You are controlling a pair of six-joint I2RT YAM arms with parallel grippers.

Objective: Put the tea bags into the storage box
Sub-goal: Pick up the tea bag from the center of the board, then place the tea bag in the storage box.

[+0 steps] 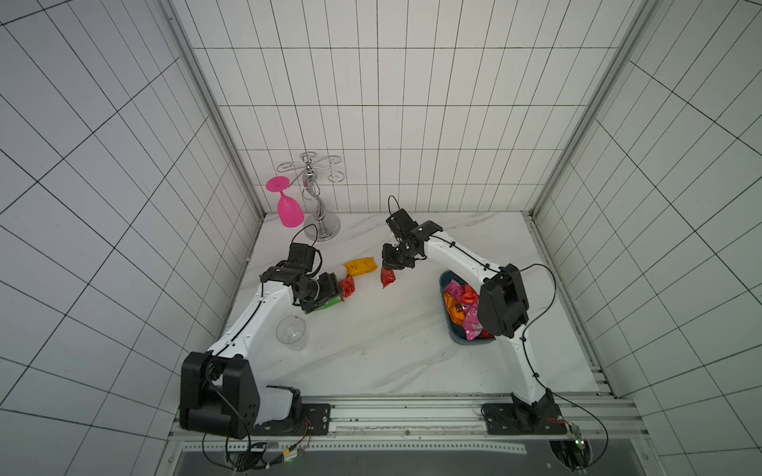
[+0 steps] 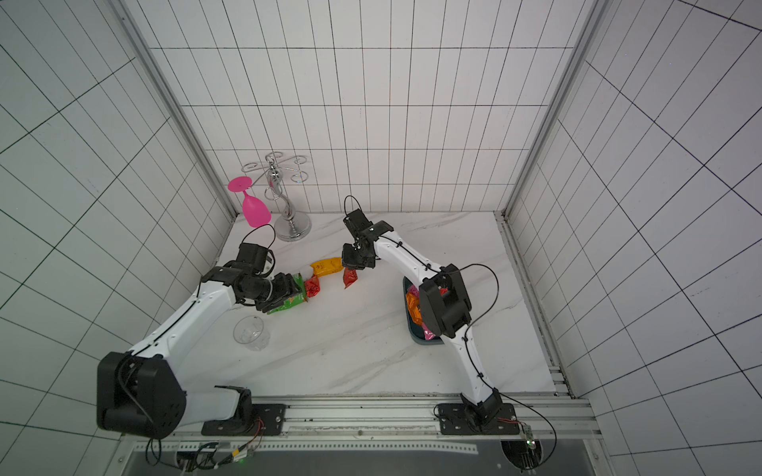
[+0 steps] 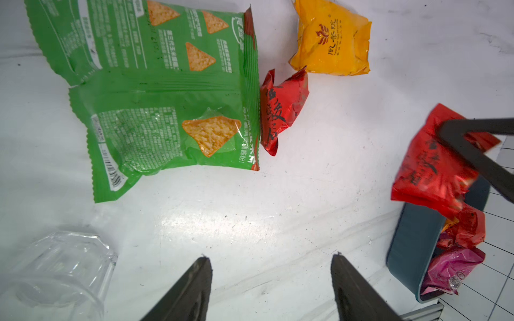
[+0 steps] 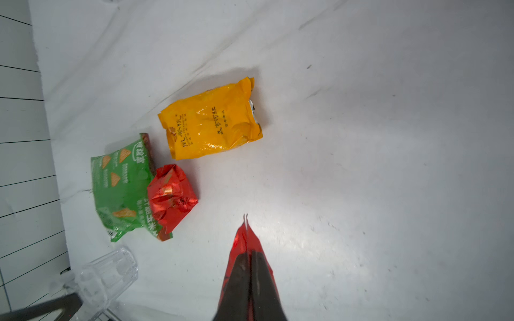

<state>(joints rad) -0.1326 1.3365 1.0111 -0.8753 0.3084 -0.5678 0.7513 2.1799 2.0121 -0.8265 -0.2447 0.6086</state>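
Setting: white-tiled walls close three sides of a white marble tabletop (image 1: 371, 354). Clock directions are read in the top views from the tabletop's middle, with 12 toward the back wall.
Right gripper: the right gripper (image 1: 391, 270) is at 12 o'clock, its jaws pinched together on the top edge of a red tea bag (image 1: 387, 279). In the right wrist view both fingers (image 4: 239, 275) lie flat against the foil.
Held bag: it hangs below the gripper and seems clear of the tabletop, though no view settles the gap.
Storage box: the storage box (image 1: 444, 284) is at 3 o'clock, its long side running 12 to 6, partly under the right arm's elbow.
Box contents: pink, red and orange tea bags (image 1: 464, 303) are heaped inside.
Loose bags: an orange-yellow tea bag (image 1: 361, 266) lies flat at 11 o'clock. A second red tea bag (image 1: 347, 285) lies at 10 o'clock, touching the green snack bag (image 3: 155, 97).
Left gripper: the left gripper (image 3: 271, 262) hovers over the snack bag at 9 o'clock, jaws spread wide with nothing between them.
Clear cup: the clear cup (image 1: 292, 331) stands mouth up at 8 o'clock, beside the left forearm.
Back corner: a chrome rack (image 1: 315, 198) stands at 11 o'clock, with a pink goblet (image 1: 288, 210) hung upside down from it.
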